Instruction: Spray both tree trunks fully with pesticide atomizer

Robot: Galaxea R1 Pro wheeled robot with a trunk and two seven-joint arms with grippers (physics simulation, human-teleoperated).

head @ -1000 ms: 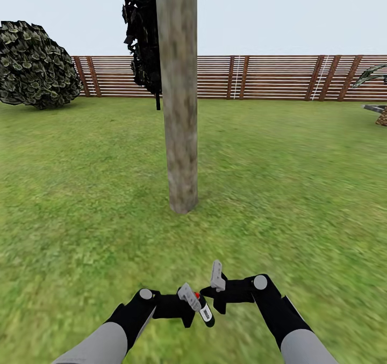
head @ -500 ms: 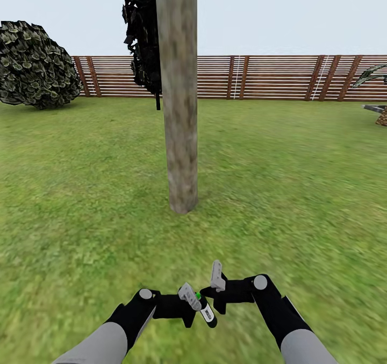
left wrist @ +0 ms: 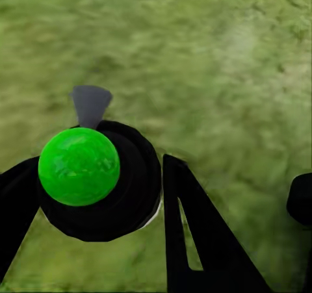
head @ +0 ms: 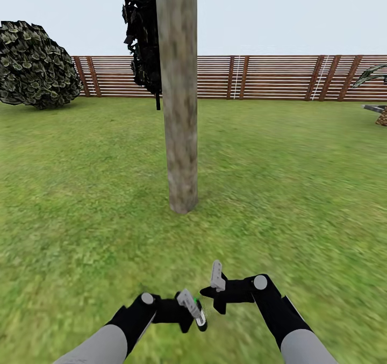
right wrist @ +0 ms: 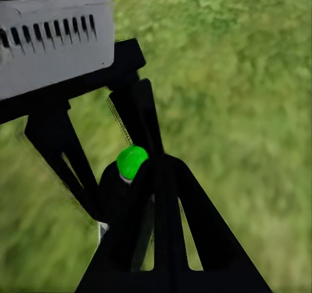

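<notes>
Change: left gripper (head: pixel 189 311) with the atomizer (head: pixel 199 318) has dropped slightly lower and drawn back toward the robot compared with a second ago; the cap, red then, now reads green (left wrist: pixel 78 166). Trunk (head: pixel 179 111), fence (head: pixel 279 78) and camera unchanged.
Left gripper: clenched on the atomizer; dark fingers (left wrist: pixel 195 241) flank the bottle body in the left wrist view.
Right gripper (head: pixel 215 288): holds nothing; whether its jaws are parted I cannot tell. It hangs just beside the bottle top, its finger (right wrist: pixel 162 228) overlapping the green cap (right wrist: pixel 132 161) in the right wrist view.
Atomizer location: low between the two arms, above grass (head: pixel 295 192), well short of the trunk.
Orientation: long axis tilted, cap end up and away from the robot, base down and nearer. Which way the nozzle faces I cannot tell; too small in the head view.
Risk 1: spray falls on grass, not bark, because the bottle sits low and far from the trunk.
Risk 2: right finger knocks the bottle askew in the grasp, given how close it hangs.
Risk 3: only the near face of the trunk gets covered if the base stays put.
</notes>
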